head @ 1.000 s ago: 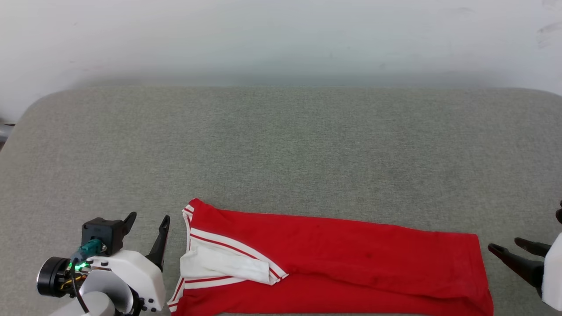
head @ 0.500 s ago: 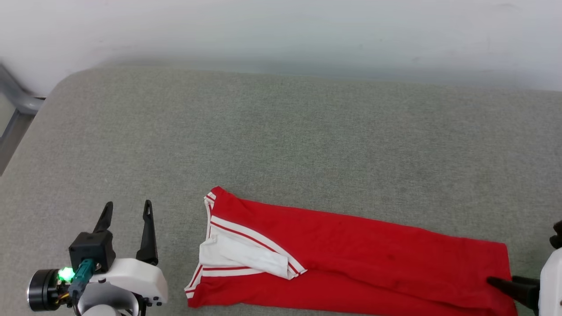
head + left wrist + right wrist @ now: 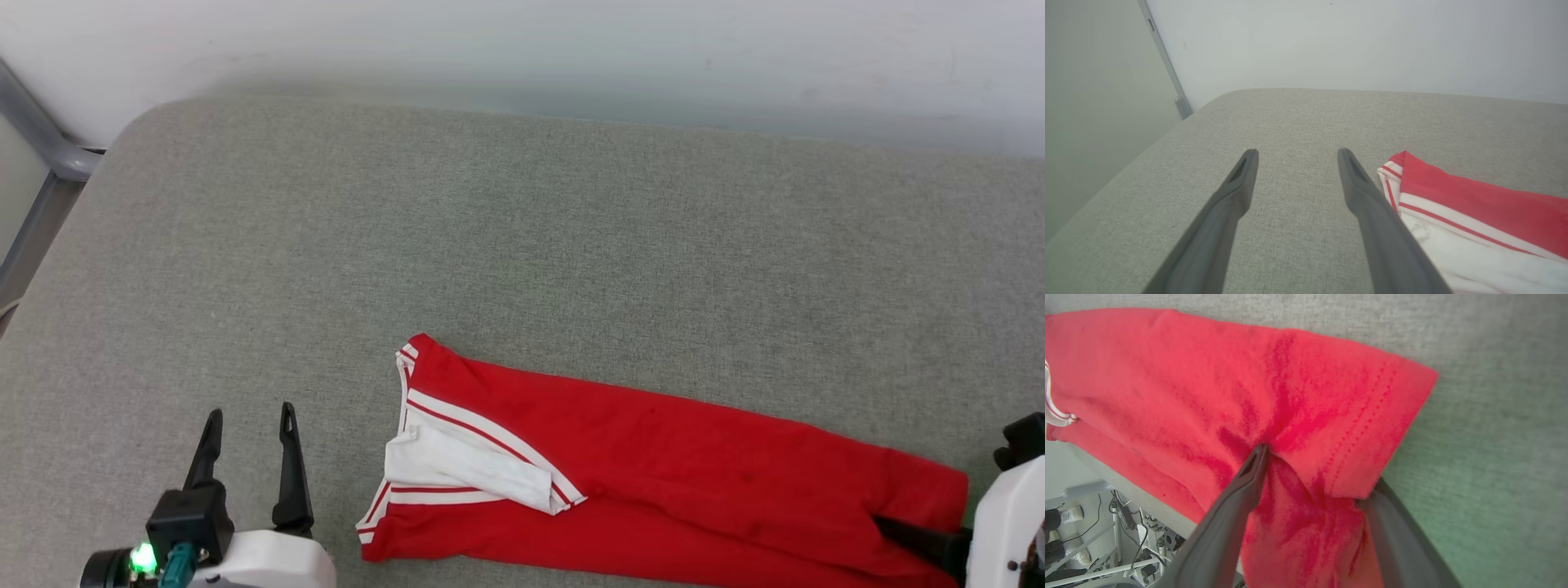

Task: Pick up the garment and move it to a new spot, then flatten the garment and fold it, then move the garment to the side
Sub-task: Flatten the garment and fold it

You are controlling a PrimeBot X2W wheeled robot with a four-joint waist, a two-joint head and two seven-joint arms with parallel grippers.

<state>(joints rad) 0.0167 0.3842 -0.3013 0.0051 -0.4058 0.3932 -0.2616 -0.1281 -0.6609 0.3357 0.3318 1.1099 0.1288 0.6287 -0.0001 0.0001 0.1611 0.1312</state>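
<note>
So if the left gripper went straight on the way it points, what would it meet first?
Nothing close: the left gripper points along bare grey cushion toward the white wall. The jersey lies off to its right. Height above the cushion is unclear.

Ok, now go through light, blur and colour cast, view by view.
Head view: soft even light, no hard shadows, the garment sharp, the wall hazy. Left wrist view: the left gripper sits close to the lens and looks soft-edged, while the weave beyond it is crisp. Right wrist view: a green tint on the grey cushion at lower right, and the garment is slightly soft up close.
</note>
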